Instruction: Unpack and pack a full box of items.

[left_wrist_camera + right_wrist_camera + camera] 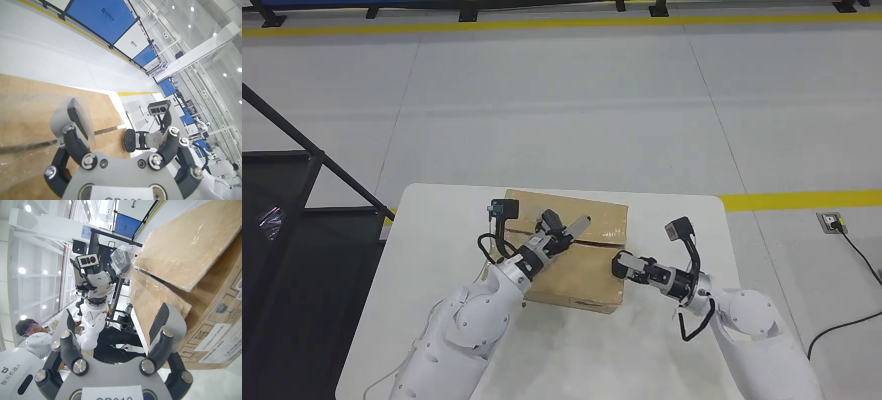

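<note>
Cardboard box (577,278) flaps still down, nothing unpacked. Left gripper (570,221) over seam, right gripper (621,265) right of box; both claws apart.

This is looking like a robot testing hall. Yellow floor lines (802,200) and blue partition panels (102,20) are marking off bays, while another white robot (203,125) is standing beyond.

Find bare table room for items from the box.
Widest bare patch: table between the arms, on the robot's side of the box. A smaller one lies left of the box, out to the table's edge. Crowded: box top under the left gripper, right end beside the right gripper.
</note>
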